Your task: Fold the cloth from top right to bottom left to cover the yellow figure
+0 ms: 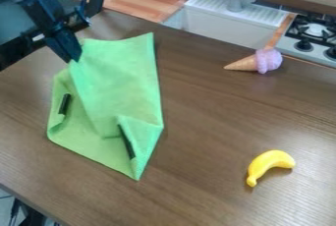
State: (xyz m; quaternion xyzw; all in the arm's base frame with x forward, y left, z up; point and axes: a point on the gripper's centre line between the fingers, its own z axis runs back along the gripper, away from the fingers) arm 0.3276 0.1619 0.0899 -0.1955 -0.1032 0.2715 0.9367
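The fixed camera looks down at a slant on the brown table (203, 166), facing across it toward the white sink (210, 22) on the far side and the stove (316, 48) at far right. It seems to stand fairly close, above the table's near side.

At ten o'clock, the black claw (74, 58) meets the edge of the partly folded green cloth (118, 82), which lies toward nine on the brown table (203, 131). An ice-cream cone (266, 61) lies at two, a yellow banana (265, 161) between four and five.
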